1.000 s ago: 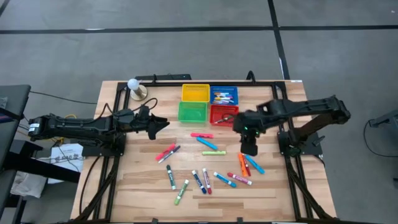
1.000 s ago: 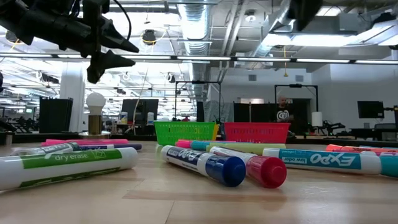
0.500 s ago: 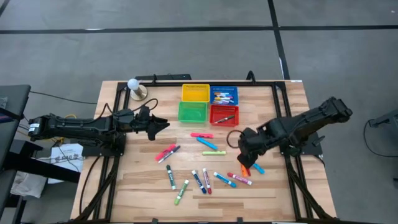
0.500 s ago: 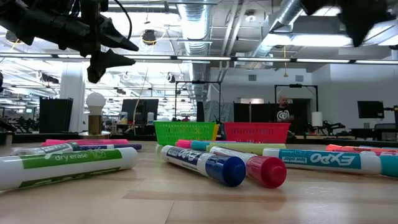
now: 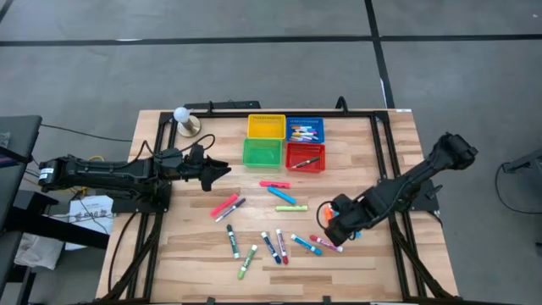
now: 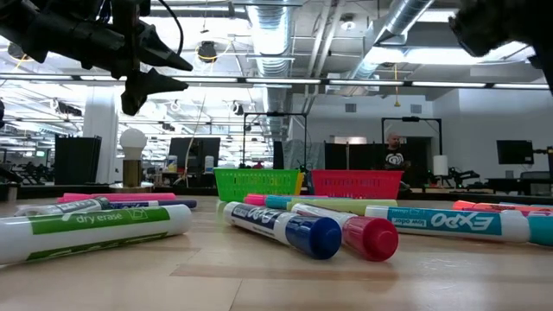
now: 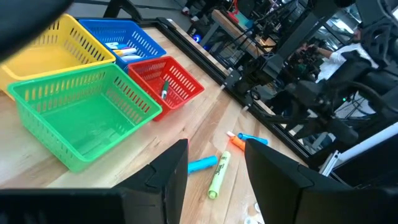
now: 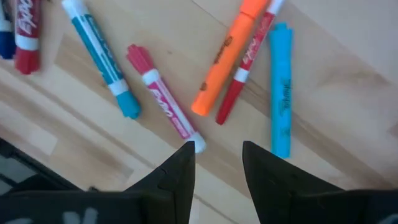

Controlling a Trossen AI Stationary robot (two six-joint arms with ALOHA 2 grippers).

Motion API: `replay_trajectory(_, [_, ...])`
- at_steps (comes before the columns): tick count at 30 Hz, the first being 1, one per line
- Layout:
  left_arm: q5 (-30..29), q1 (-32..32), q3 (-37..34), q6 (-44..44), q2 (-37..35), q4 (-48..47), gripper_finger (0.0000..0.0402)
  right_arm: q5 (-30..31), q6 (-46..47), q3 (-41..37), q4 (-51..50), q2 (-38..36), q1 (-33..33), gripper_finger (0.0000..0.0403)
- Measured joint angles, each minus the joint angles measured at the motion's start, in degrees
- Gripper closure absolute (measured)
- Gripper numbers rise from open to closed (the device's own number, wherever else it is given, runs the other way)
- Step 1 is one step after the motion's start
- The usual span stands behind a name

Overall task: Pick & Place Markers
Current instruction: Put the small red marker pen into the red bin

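Observation:
Many markers (image 5: pixel 275 222) lie loose on the wooden table (image 5: pixel 195 254). My right gripper (image 5: pixel 331 224) points down, open and holding nothing, over a cluster near the table's right side. In the right wrist view its fingers (image 8: pixel 217 158) hover over the end of a pink marker (image 8: pixel 163 98), beside an orange marker (image 8: pixel 227 57), a red one (image 8: pixel 244 70) and a blue one (image 8: pixel 281 93). My left gripper (image 5: pixel 222 169) waits open above the table's left, pointing at the baskets (image 7: pixel 214 174).
Four mesh baskets stand at the table's far middle: yellow (image 5: pixel 266 126), blue (image 5: pixel 305 130) with several markers, green (image 5: pixel 262 153), red (image 5: pixel 306 158) with one marker. A white ball on a stand (image 5: pixel 184 119) is at the far left. A black frame edges the table.
My right gripper has swung from beside the red basket toward the table's near edge and down, rolling about its own axis, and now hangs low over the orange, red and blue markers. The markers have not moved.

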Motion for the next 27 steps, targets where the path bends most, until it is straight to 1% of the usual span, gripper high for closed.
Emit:
replay_trajectory(2, [0.00,0.00,0.00,0.00,0.00,0.00,0.0243,0.02,1.50,-1.91,3.37,-0.02,0.03,0.0280])
replay_trajectory(8, [0.00,0.02,0.00,0.00,0.00,0.02,0.0243,0.01,4.21,-7.05,8.95,-0.02,-1.13,0.0280])
replay_trajectory(14, [0.02,0.02,0.00,0.00,0.01,0.02,0.0243,-0.02,2.93,-10.90,12.99,-0.02,-4.16,0.0280])
replay_trajectory(20, [0.02,0.02,0.00,0.00,0.01,0.02,0.0243,-0.15,2.27,-11.67,13.63,0.31,-6.42,0.0280])
replay_trajectory(27, [0.02,0.02,0.00,0.00,0.00,0.04,0.0243,-0.17,2.27,-11.67,14.45,0.31,-6.32,0.0280])
